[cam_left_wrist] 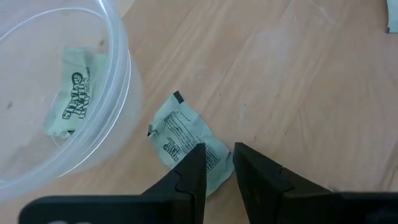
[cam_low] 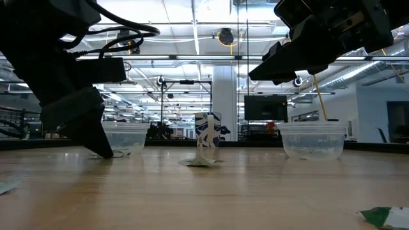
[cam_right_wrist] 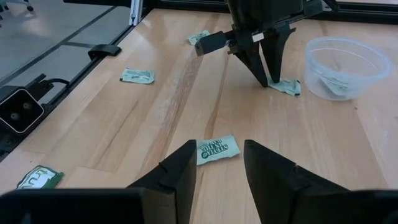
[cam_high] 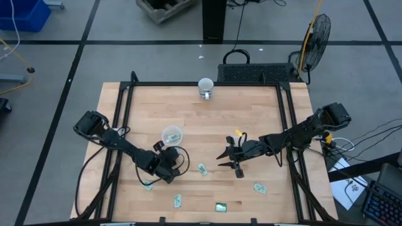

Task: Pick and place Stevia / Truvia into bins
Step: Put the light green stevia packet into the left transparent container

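A green-and-white Stevia sachet (cam_left_wrist: pixel 186 134) lies flat on the wood beside a clear cup (cam_left_wrist: pixel 74 93) that holds another sachet (cam_left_wrist: pixel 76 99). My left gripper (cam_left_wrist: pixel 219 155) is down on the outer sachet, closing on it. My right gripper (cam_right_wrist: pixel 219 163) is open and hovers above a loose sachet (cam_right_wrist: pixel 217 149) near the table's middle. More sachets lie flat toward the near edge (cam_high: pixel 259 188) (cam_high: pixel 178 200) (cam_high: pixel 220 207) (cam_high: pixel 147 184). A second clear cup (cam_low: pixel 313 139) shows in the low view. My left gripper is closing on the sachet's end away from the cup (cam_left_wrist: pixel 214 168) with its two fingers. The fingers (cam_right_wrist: pixel 264 65) come from above, pointing down. The sachet is slightly crumpled and still lies on the table next to the cup's wall.
An opaque white cup (cam_high: pixel 206 86) stands near the table's far edge. A black frame rail (cam_high: pixel 119 119) runs along the left, far and right sides. A loose sachet lies between the two grippers, and bare wood in front of the white cup.
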Controlling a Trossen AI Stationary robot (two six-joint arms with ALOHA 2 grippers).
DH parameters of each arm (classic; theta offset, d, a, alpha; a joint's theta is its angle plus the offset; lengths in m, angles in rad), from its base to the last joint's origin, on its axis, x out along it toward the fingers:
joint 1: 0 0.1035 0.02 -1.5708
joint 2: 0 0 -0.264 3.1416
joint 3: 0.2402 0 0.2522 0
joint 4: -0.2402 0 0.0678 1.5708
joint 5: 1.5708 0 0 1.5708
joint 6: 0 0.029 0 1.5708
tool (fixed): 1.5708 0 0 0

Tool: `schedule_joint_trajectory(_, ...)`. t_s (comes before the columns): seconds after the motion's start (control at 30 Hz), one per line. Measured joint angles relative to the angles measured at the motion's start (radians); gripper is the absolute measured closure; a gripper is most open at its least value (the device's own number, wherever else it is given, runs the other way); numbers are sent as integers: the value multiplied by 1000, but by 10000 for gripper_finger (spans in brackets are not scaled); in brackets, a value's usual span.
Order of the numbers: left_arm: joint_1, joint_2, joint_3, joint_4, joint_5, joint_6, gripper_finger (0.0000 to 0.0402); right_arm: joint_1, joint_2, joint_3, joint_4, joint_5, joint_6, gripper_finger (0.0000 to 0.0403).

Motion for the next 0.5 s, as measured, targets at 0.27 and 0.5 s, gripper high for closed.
schedule_joint_trajectory(0.27, -5, 1, 0, 16, 13, 0, 383, 0, 0, 0, 0, 0, 0, 277)
schedule_joint_trajectory(0.5, -4, 6, 17, 61, 6, 25, 396, 0, 0, 0, 0, 0, 0, 277)
